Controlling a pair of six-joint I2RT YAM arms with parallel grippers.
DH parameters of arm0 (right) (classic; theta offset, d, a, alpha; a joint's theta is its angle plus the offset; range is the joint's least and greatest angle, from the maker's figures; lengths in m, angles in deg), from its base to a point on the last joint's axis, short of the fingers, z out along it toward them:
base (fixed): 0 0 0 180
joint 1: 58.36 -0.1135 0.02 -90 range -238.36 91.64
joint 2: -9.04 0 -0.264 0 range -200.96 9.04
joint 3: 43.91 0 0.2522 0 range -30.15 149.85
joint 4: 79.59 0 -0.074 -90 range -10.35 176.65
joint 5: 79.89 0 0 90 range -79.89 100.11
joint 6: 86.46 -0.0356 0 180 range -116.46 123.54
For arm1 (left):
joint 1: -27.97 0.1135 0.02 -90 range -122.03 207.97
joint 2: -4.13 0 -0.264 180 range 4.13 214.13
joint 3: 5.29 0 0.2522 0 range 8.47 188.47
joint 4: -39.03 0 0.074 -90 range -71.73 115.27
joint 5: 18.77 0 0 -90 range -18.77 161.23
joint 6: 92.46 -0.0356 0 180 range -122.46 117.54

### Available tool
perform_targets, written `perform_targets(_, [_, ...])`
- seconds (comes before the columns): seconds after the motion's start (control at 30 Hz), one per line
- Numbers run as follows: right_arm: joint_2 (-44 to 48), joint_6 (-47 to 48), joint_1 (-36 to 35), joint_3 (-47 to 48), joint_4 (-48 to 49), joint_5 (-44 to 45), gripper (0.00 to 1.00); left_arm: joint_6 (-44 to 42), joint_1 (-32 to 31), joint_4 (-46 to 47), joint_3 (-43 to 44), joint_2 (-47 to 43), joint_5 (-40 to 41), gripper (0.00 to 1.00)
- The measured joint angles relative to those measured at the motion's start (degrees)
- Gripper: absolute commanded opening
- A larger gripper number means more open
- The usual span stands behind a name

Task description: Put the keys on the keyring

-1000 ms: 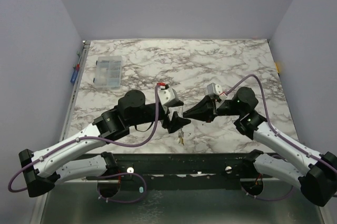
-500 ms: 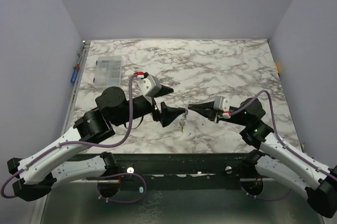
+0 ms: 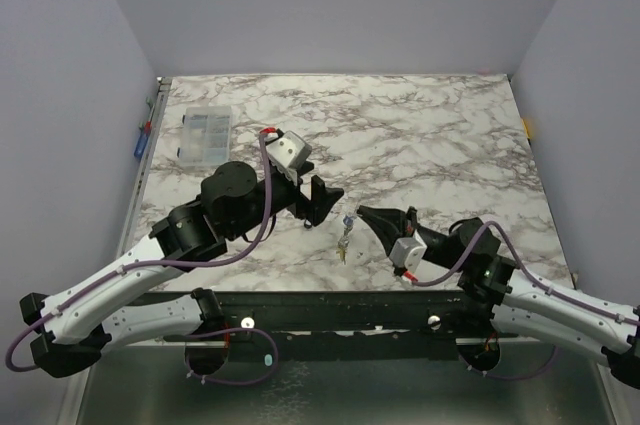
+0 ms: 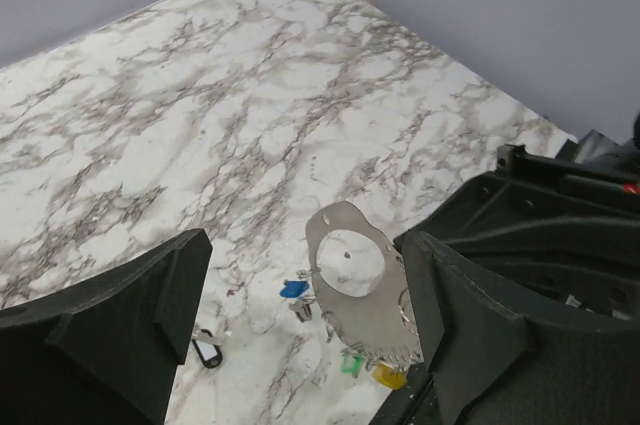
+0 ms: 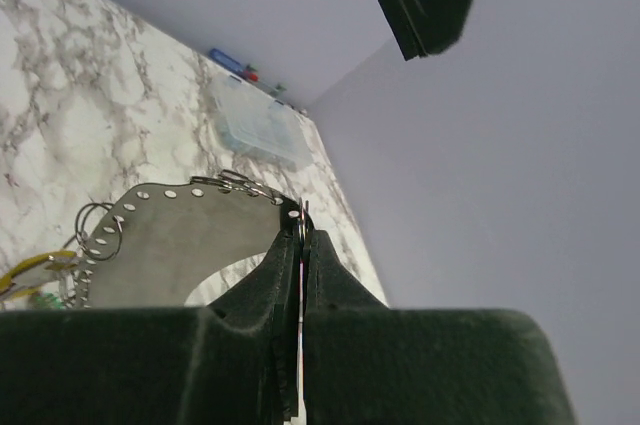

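Note:
The keyring (image 4: 372,310) is a flat grey loop with a big round hole and small holes along its rim. My right gripper (image 5: 301,235) is shut on its edge and holds it above the marble. Blue (image 4: 294,288), green (image 4: 351,363) and yellow (image 4: 388,376) keys hang from it, and from above they show as a small cluster (image 3: 345,240). My left gripper (image 4: 308,245) is open. The keyring shows between its fingers, and neither finger touches it. From above, the left gripper (image 3: 325,195) sits just up and left of the right gripper (image 3: 362,213).
A black tag (image 4: 207,351) with a white label lies on the marble table (image 3: 420,135) under the left gripper. A clear compartment box (image 3: 205,135) stands at the far left. Purple cables (image 3: 250,245) loop off both arms.
The two grippers were together at the keyring. The left one has drawn back up and left. The right gripper has turned almost in place, still gripping the keyring.

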State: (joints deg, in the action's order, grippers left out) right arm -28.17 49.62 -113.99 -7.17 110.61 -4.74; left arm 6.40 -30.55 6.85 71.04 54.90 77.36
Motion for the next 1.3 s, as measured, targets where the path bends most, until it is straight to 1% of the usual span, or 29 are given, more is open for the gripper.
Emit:
perform_targets(0.13, [0.04,7.98,-5.33,-3.21,2.12,6.80,0.01,1.64,0.00,-1.18,0.00,1.25,3.93,0.83])
perform_targets(0.3, [-0.24,15.06,-9.09,-6.03,6.73,12.17,0.01,2.91,0.00,-1.44,0.00,1.73,7.28,0.80])
perform_targets(0.43, [-0.20,16.92,-9.94,-7.76,11.02,13.73,0.01,3.74,0.00,-1.64,0.00,1.84,9.94,0.79])
perform_targets(0.53, [0.39,16.35,-10.01,-8.20,13.18,13.73,0.01,4.52,0.00,-2.08,-0.09,2.21,12.13,0.78])
perform_targets(0.6, [1.51,14.71,-10.03,-8.61,14.86,13.49,0.01,5.25,0.00,-2.32,-0.42,2.54,13.42,0.78])
perform_targets(0.73, [5.44,7.72,-10.03,-8.70,17.57,12.63,0.01,7.17,0.50,-2.82,-1.79,3.52,15.58,0.77])
perform_targets(0.93, [12.94,-2.95,-10.03,-8.70,18.21,7.91,0.01,10.51,2.64,-4.31,-4.59,5.01,16.46,0.75])
perform_targets(1.1, [16.22,-10.95,-10.05,-7.67,15.19,2.75,0.01,11.96,4.68,-4.46,-6.78,5.62,16.37,0.75])
perform_targets(1.17, [16.35,-13.86,-10.03,-6.08,12.81,0.04,0.01,12.15,5.20,-4.44,-7.45,5.68,16.17,0.75])
perform_targets(1.3, [16.13,-18.36,-10.03,-4.00,11.32,-4.35,0.01,12.57,5.90,-4.33,-9.09,5.73,15.63,0.74])
